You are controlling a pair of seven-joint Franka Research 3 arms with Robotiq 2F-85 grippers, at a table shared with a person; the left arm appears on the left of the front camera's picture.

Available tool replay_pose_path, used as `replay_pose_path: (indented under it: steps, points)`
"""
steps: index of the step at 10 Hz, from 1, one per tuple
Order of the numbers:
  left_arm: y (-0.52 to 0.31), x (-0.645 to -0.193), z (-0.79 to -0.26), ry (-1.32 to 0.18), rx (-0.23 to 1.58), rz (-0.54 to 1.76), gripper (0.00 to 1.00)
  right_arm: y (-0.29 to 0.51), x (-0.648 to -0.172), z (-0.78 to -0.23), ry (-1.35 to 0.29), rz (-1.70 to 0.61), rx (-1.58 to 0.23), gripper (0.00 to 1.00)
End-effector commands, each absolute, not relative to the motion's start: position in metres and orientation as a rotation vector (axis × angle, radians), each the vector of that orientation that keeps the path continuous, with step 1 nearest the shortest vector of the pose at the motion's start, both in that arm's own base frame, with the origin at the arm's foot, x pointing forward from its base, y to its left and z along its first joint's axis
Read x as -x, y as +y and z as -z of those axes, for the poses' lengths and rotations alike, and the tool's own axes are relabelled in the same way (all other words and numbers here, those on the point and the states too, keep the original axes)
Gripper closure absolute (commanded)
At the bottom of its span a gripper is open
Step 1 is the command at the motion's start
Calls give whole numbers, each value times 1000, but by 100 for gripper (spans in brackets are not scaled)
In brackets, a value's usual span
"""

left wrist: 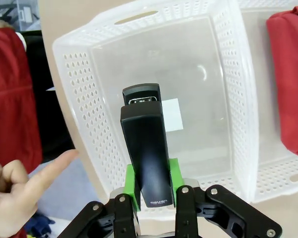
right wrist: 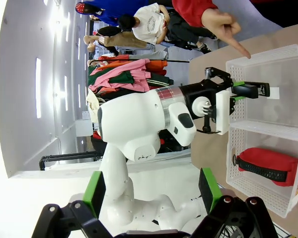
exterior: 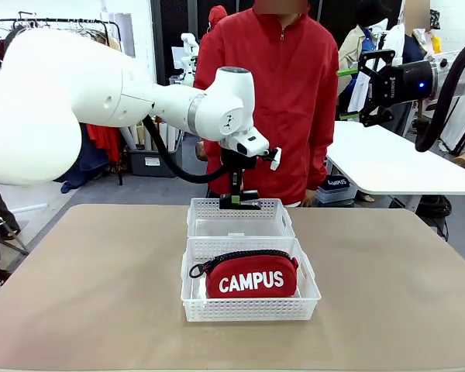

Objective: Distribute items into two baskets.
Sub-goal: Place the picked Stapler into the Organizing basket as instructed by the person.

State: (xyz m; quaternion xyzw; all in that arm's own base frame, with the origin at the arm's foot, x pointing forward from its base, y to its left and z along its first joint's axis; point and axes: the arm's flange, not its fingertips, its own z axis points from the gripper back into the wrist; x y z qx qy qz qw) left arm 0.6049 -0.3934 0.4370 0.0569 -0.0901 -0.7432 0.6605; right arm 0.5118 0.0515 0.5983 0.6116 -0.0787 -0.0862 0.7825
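The stapler (left wrist: 145, 148) is pinched lengthwise by the left gripper (left wrist: 151, 186) directly above the far basket (left wrist: 84, 79), right gripper (right wrist: 151, 191) spread.

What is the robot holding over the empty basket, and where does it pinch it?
The left gripper pinches a slim black stapler near its back end, between the green pads. The right gripper holds nothing.

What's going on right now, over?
Left gripper shut on slim black stapler, above far white lattice basket. Right gripper open, idle. Red CAMPUS pouch in near basket. Person's hand pointing nearby.
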Motion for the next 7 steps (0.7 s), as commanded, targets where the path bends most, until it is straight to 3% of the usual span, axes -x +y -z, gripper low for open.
replay_pose_path:
  steps: [1,5,7]
  points:
    - [-395,-605,-432,-174,-136,1612,100,53,-511,-601,-160,196,-1327,0]
    - [-390,-610,-441,-179,-138,1524,100,53,-511,-601,-160,196,-1327,0]
    - [-395,-605,-418,-164,-104,1599,100,53,-511,-601,-160,196,-1327,0]
